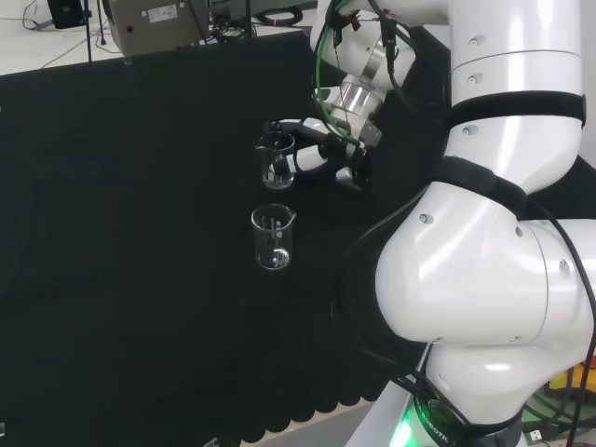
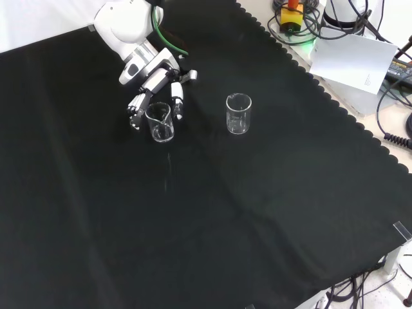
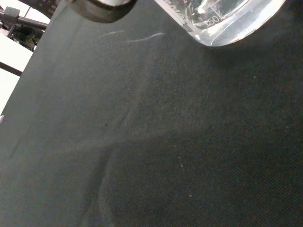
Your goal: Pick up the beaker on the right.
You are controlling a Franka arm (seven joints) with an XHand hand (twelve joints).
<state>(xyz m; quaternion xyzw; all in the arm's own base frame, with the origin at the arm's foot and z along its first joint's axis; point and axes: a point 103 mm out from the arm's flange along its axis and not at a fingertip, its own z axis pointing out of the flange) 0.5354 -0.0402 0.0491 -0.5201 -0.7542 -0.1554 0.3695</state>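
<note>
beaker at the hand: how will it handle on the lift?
Likely light: the beaker looks empty and thin-walled. Probably slippery, since its clear wall looks smooth where the hand has fingers on both sides. It stands upright on a flat base, so tipping looks unlikely; if it is glass, a drop could break it.

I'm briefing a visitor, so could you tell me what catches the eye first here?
The black and white hand curls around a clear beaker on the black cloth. A second beaker stands apart to its right in the front view.
</note>
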